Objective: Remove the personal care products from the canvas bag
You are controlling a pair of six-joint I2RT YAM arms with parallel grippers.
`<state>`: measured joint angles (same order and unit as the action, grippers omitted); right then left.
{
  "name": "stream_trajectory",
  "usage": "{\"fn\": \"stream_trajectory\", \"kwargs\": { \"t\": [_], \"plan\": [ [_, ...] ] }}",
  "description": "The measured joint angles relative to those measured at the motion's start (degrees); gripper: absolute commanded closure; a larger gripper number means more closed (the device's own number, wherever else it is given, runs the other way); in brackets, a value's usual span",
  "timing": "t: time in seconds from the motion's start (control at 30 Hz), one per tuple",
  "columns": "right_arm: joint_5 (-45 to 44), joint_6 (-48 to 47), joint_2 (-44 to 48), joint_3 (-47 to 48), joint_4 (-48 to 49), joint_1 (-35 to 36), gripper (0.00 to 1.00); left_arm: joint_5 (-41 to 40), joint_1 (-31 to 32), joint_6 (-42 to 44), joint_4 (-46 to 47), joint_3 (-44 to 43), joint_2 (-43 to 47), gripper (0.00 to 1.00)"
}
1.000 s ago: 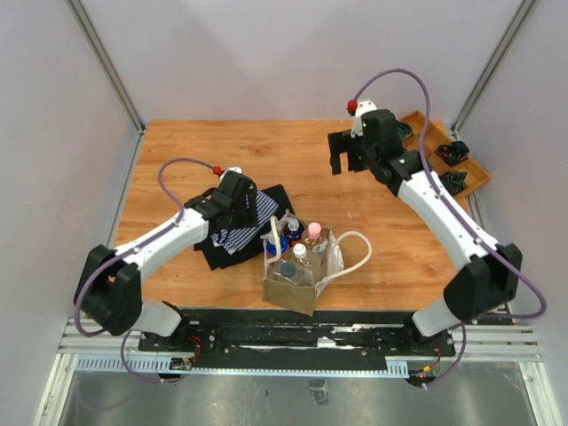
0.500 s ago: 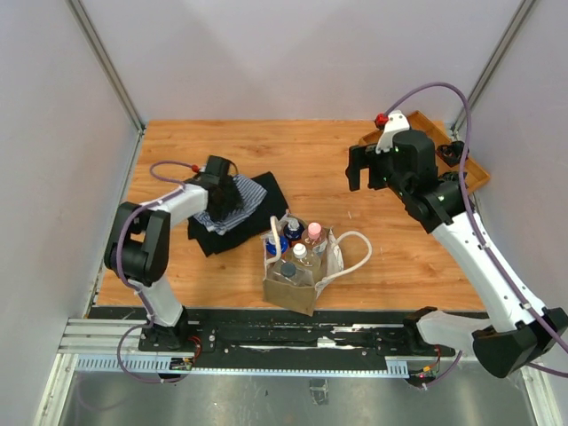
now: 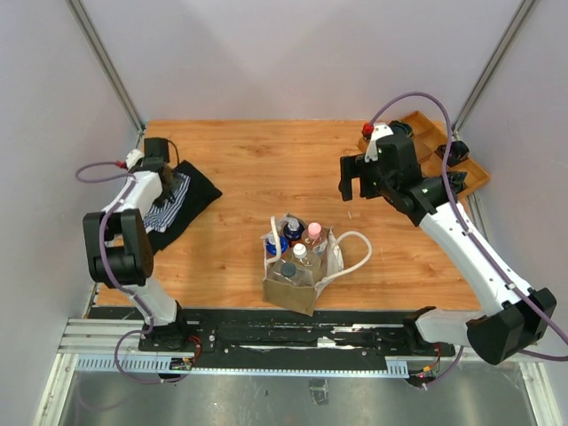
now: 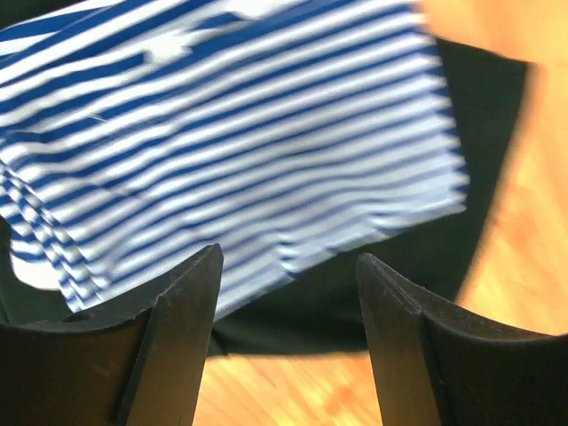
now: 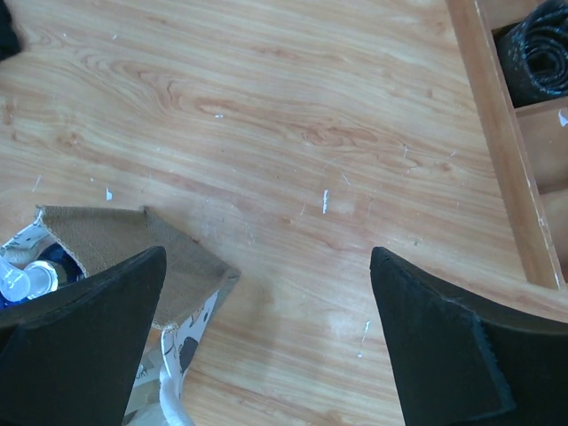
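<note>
The tan canvas bag (image 3: 297, 282) stands open near the table's front middle, with one white handle (image 3: 359, 253) flopped to the right and the other standing up over its left side. Inside it stand the personal care products: bottles with blue caps (image 3: 293, 229), a pink cap (image 3: 313, 231) and a white cap (image 3: 300, 251). My right gripper (image 3: 355, 184) is open and empty, hovering above bare wood behind and to the right of the bag. The right wrist view shows the bag's corner (image 5: 115, 240) and one bottle top (image 5: 27, 277) by the left finger of that gripper (image 5: 266, 266). My left gripper (image 3: 162, 177) is open over clothing at the far left.
Folded black and blue-striped clothing (image 3: 177, 197) lies by the left edge; the left wrist view shows its stripes (image 4: 231, 142) just beyond the open left gripper (image 4: 288, 266). A wooden compartment tray (image 3: 469, 169) with dark coiled bundles (image 5: 537, 53) sits at the back right.
The left arm has swung to the far left and the clothing has shifted with it, away from the bag. The right gripper has moved slightly left and nearer the bag.
</note>
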<state>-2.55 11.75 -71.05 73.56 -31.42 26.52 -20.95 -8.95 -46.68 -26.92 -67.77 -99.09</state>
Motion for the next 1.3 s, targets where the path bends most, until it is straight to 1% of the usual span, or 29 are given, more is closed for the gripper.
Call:
{"fn": "stream_trajectory", "kwargs": {
  "t": [0.1, 0.2, 0.3, 0.37, 0.4, 0.47, 0.53, 0.57, 0.67, 0.7, 0.77, 0.87, 1.07, 1.2, 1.27, 1.3],
  "plan": [
    [0.02, 0.11, -0.72, 0.59, -1.9, 1.2, 0.01, -1.53, 5.6, 1.73, -1.27, -2.58, 5.68, 0.3],
    [0.17, 0.09, -0.5, 1.29, -3.58, 4.11, 0.01, 0.52, 9.73, 4.37, 0.98, -2.86, 11.78, 0.31],
    [1.03, 0.17, -0.44, 2.67, -6.03, 6.8, 0.01, 4.76, 10.47, 5.88, 2.73, -2.78, 13.55, 0.39],
    [1.05, 0.26, -0.44, 3.96, -8.26, 8.52, 0.02, 7.85, 10.43, 6.58, 3.19, -2.51, 12.28, 0.39],
    [1.09, 0.31, -0.44, 4.76, -9.6, 9.62, 0.05, 9.33, 10.62, 6.99, 3.32, -1.86, 11.45, 0.39],
    [1.07, 0.44, -0.44, 5.9, -11.54, 11.8, 0.17, 11.47, 12.22, 7.87, 3.34, 0.81, 10.97, 0.39],
    [1.33, 0.87, -0.44, 6.34, -13.07, 14.12, 0.31, 12.59, 15.72, 8.68, 3.28, 3.52, 12.37, 0.39],
    [1.44, 0.98, -0.46, 6.34, -13.73, 14.82, 0.35, 13.18, 17.84, 9.11, 3.21, 4.11, 13.31, 0.39],
    [2.56, 1.9, -1.14, 6.34, -15.21, 17.16, 0.37, 14.43, 25.31, 10.67, 3.02, 3.02, 16.09, 0.39],
    [2.58, 2.03, -1.49, 6.32, -15.5, 17.77, 0.37, 14.64, 27.96, 11.21, 2.54, 1.2, 16.76, 0.39],
    [2.58, 2.08, -2.32, 6.32, -15.82, 19.08, 0.37, 15.13, 31.06, 12.07, 2.71, -1.73, 17.57, 0.4],
    [2.84, 2.01, -3.82, 6.32, -16.11, 21.0, 0.39, 16.28, 33.2, 12.66, 2.86, -3.37, 19.63, 0.4],
    [3.89, 1.77, -7.3, 6.32, -16.13, 22.25, 0.42, 18.51, 34.53, 12.85, 1.66, -3.39, 22.51, 0.4],
    [3.82, 1.64, -9.66, 6.32, -16.39, 22.27, 0.54, 19.63, 34.93, 12.85, -0.13, -3.37, 23.67, 0.42],
    [3.76, 1.6, -10.62, 6.32, -16.5, 22.27, 0.66, 20.59, 34.95, 12.85, -0.7, -3.37, 24.33, 0.45],
    [3.67, 1.53, -11.06, 6.32, -16.48, 22.27, 0.74, 21.11, 34.97, 12.85, -0.98, -3.37, 24.7, 0.47]
  ]
}}
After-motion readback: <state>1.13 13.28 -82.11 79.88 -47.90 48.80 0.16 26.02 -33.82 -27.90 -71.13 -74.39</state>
